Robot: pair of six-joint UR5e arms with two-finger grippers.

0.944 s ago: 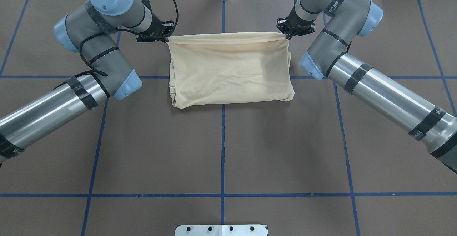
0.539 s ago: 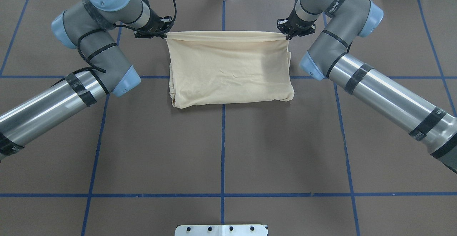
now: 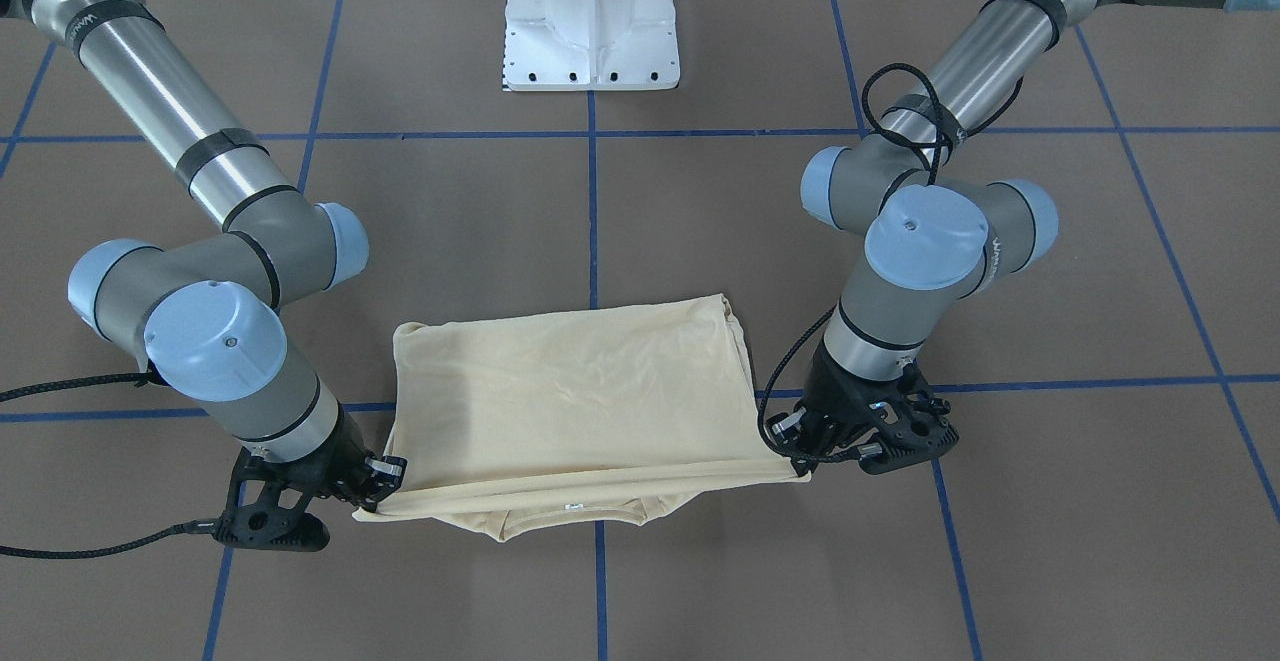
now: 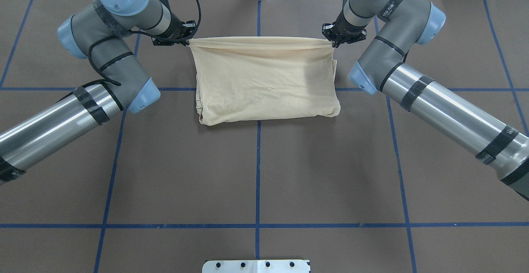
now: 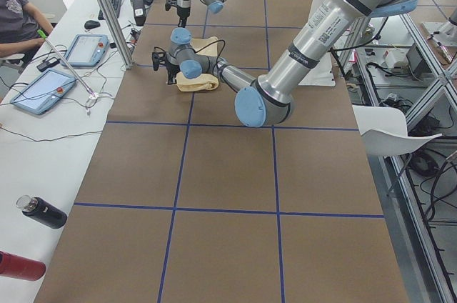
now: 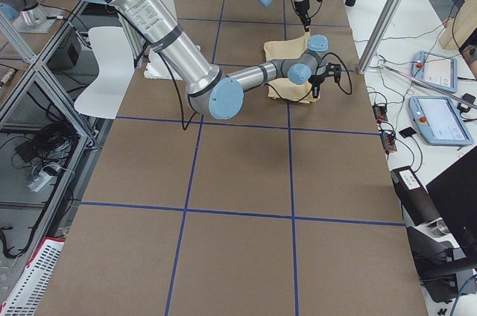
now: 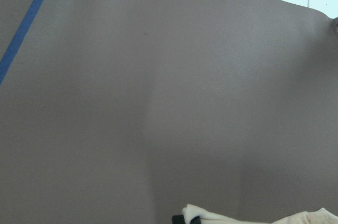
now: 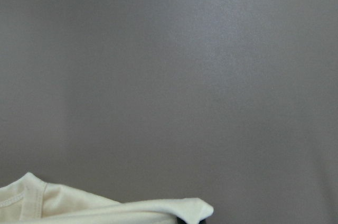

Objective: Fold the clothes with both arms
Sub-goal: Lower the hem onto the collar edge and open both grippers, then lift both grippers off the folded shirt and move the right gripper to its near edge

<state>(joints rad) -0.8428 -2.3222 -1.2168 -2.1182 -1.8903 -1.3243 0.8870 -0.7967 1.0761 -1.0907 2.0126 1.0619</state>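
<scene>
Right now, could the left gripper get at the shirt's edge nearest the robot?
Probably yes: the table beside the shirt looks free, but the left gripper grips its far corner and must let go first.

Open surface [image 4: 186,169] on the robot's side of the T-shirt [image 4: 264,83]; at both flanks, blocked by left arm [image 4: 53,124] and right arm [image 4: 450,110].

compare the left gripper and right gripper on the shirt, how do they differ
The left gripper holds its shirt corner out past the side edge; the right gripper holds its corner in line with its side. A black cable loops over the left gripper's wrist; another does at the right gripper. Both are shut on the shirt's top layer, taut between them.
</scene>
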